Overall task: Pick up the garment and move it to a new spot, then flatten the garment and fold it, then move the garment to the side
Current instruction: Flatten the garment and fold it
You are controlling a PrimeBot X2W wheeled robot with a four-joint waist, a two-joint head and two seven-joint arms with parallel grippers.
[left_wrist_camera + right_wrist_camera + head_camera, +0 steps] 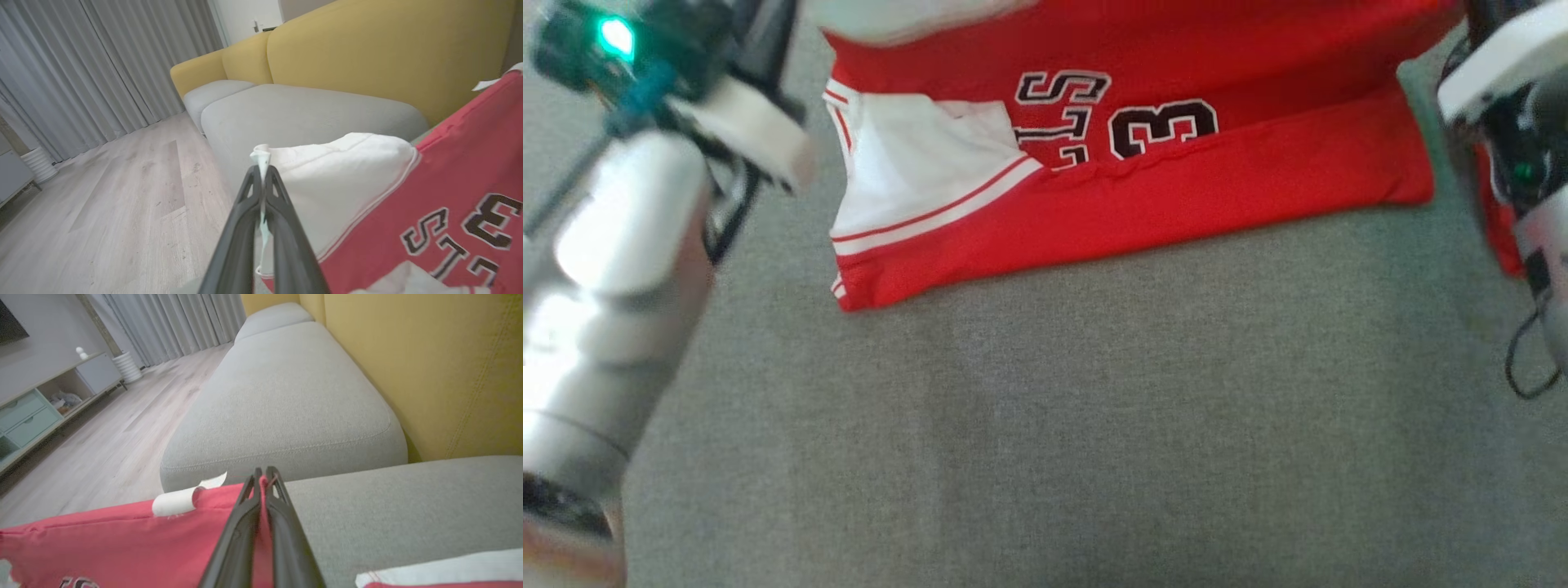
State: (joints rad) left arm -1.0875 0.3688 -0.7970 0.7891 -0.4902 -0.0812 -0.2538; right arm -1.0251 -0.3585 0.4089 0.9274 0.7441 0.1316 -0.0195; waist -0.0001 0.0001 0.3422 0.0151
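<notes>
The red basketball jersey (1192, 196) (white side panel, black numerals) lies across the grey sofa seat (1094, 425). The left claw (262, 173) is pressed together on its white edge, and the right claw (263, 475) pinches a red edge.

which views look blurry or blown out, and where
Head view: the left forearm is blurred with white glare, while the shirt is fairly sharp. Left wrist view: the left pincer is crisp at its tips, and the floor is evenly lit, without hard shadows. Right wrist view: the right pincer goes soft toward the bottom edge.
</notes>
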